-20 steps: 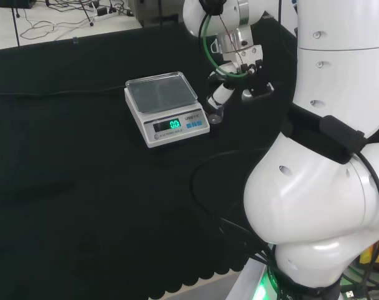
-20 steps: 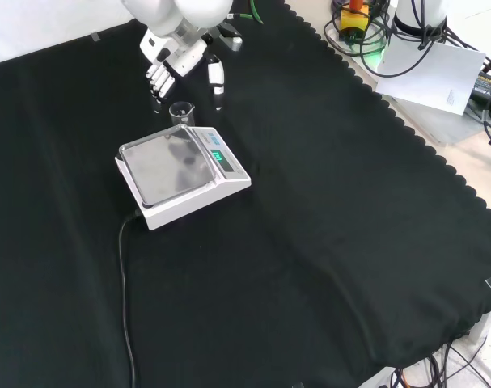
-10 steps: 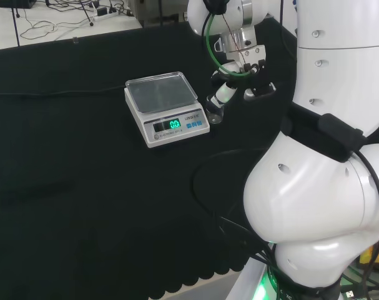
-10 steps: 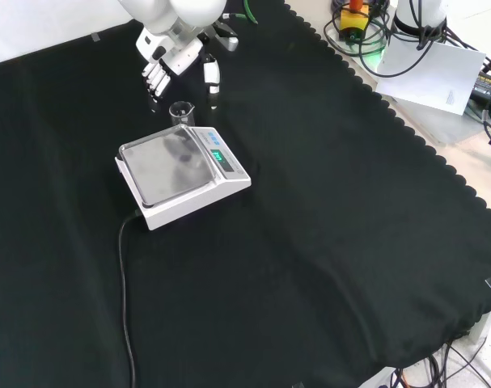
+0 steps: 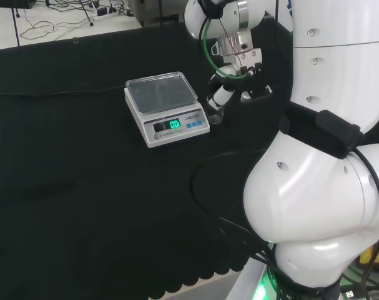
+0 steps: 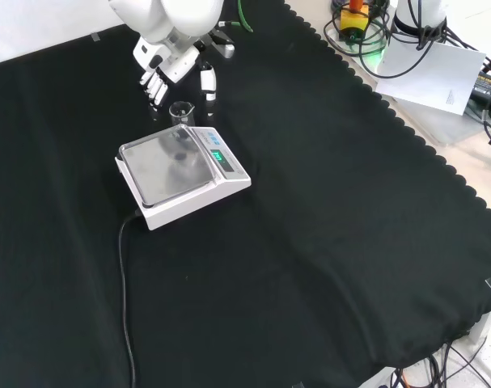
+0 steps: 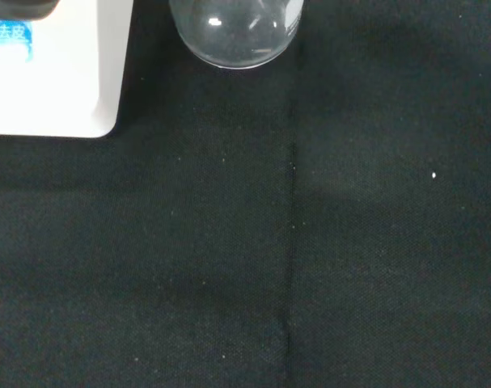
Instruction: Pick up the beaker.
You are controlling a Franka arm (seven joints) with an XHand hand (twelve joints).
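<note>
In the front view, going left to right across the upper left of the frame: the hand [image 6: 158,78] hangs above the desk [image 6: 326,210] with its fingers [image 6: 154,89] fairly straight and spread, the thumb [image 6: 206,82] set apart to the right, holding nothing. Between and just below them stands the beaker [image 6: 180,112], a small clear glass upright on the cloth, just beside the far edge of the scale [image 6: 180,174], which sits lower in the frame.

In the head view the scale [image 5: 166,109] lies left of centre, and the beaker [image 5: 215,116] is just beside its right corner, under the hand [image 5: 221,94]. The wrist view shows the beaker [image 7: 237,31] close by the scale's white corner [image 7: 55,77].

I judge this to be the approach step: the hand is lined up but not yet touching. Next it must come down so fingers and thumb bracket the glass, then close and lift, without nudging the scale.
</note>
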